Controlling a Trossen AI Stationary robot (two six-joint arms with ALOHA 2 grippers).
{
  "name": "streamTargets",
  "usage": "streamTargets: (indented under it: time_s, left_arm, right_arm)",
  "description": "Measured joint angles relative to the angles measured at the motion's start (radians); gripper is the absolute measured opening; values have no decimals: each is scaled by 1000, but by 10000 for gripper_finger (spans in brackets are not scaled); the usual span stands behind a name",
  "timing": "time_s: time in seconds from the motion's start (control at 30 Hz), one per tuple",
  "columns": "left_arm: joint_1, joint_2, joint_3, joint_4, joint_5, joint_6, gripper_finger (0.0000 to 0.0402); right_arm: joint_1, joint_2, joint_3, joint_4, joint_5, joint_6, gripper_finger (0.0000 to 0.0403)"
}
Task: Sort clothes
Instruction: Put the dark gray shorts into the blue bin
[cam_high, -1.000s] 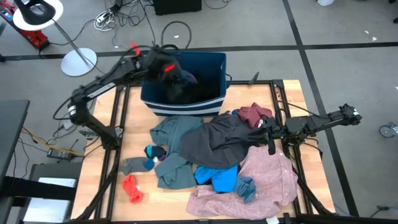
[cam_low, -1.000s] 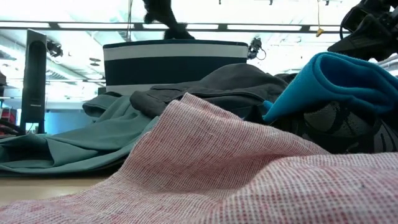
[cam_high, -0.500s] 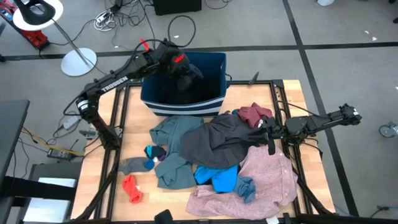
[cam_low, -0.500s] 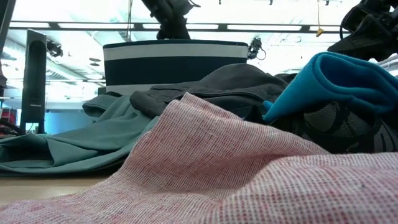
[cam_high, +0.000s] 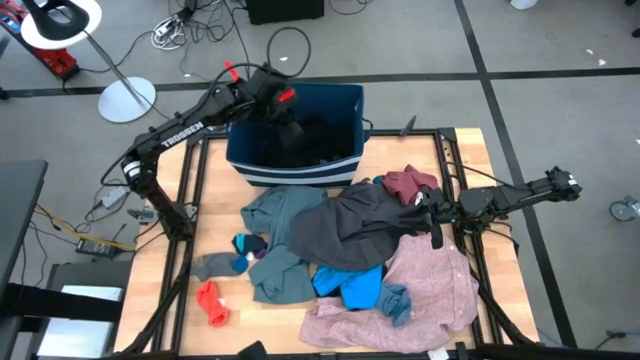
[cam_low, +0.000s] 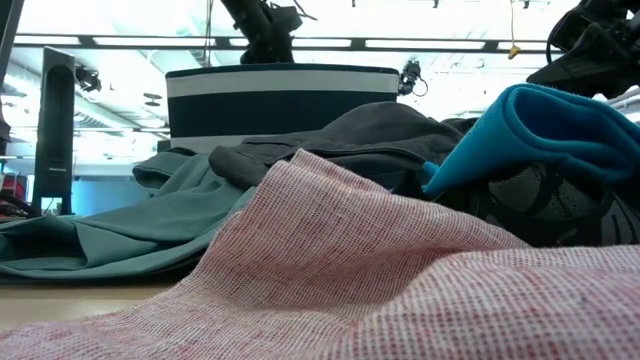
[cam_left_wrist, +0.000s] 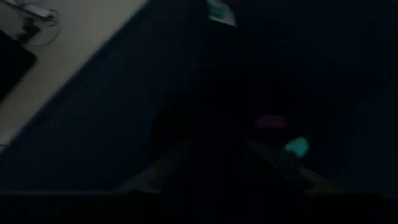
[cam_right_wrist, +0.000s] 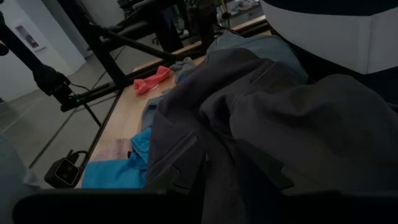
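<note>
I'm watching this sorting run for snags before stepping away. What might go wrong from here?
The left gripper reaches down into the blue bin over a black garment; if the fabric clings, it may lift out again as the arm rises. The right gripper sits among the dark grey garment and maroon piece, so a grab there might take both. The pink shirt lies near the table edge and might get dragged off.

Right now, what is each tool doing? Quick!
Left tool: over the blue bin; partly open.
Right tool: at the dark grey garment; grip cannot be told.
</note>
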Motion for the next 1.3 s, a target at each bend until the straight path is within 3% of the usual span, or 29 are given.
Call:
streamTargets:
  time_s: [0.17, 0.27, 0.6, 0.77, 0.93, 1.13, 1.3]
  left_arm:
    - [-46, -77, 0, -29, 137, -33, 163]
    - [-101, -142, 0, -41, 154, -69, 163]
    - [-392, -289, -33, -104, -64, -282, 163]
    - [-553, -296, -180, -64, -152, -416, 163]
    - [-682, -295, -408, 129, -158, -561, 163]
    - [-768, -294, -628, 331, -134, -730, 163]
    - [-800, -294, -710, 369, -133, -812, 163]
  right_arm:
    - [0, 0, 0, 0, 0, 0, 89]
    - [0, 0, 0, 0, 0, 0, 89]
    - [0, 0, 0, 0, 0, 0, 89]
    - [0, 0, 0, 0, 0, 0, 89]
    - [0, 0, 0, 0, 0, 0, 89]
    - [0, 0, 0, 0, 0, 0, 89]
    - [0, 0, 0, 0, 0, 0, 89]
